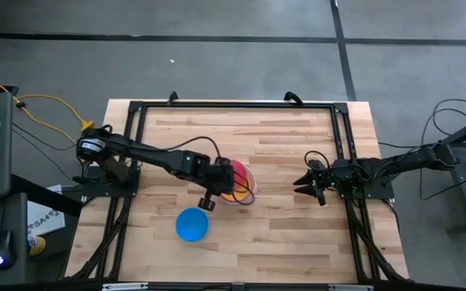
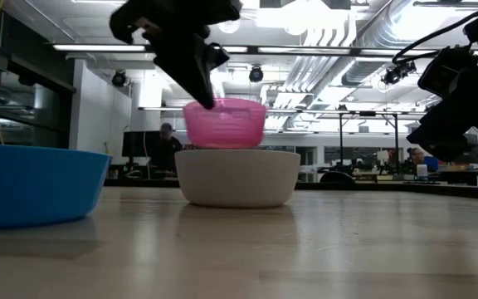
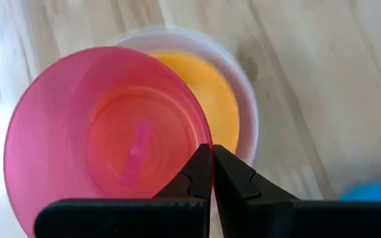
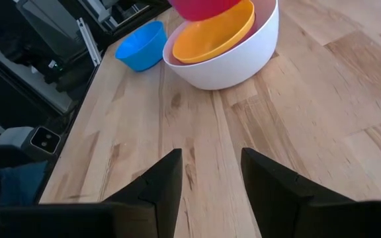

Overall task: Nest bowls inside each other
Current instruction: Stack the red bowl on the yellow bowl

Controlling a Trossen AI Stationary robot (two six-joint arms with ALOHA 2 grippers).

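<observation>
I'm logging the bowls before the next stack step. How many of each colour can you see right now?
White bowl: 1
Yellow bowl: 1
Pink bowl: 1
Blue bowl: 1
Total: 4 bowls visible; no purple one shows.
</observation>
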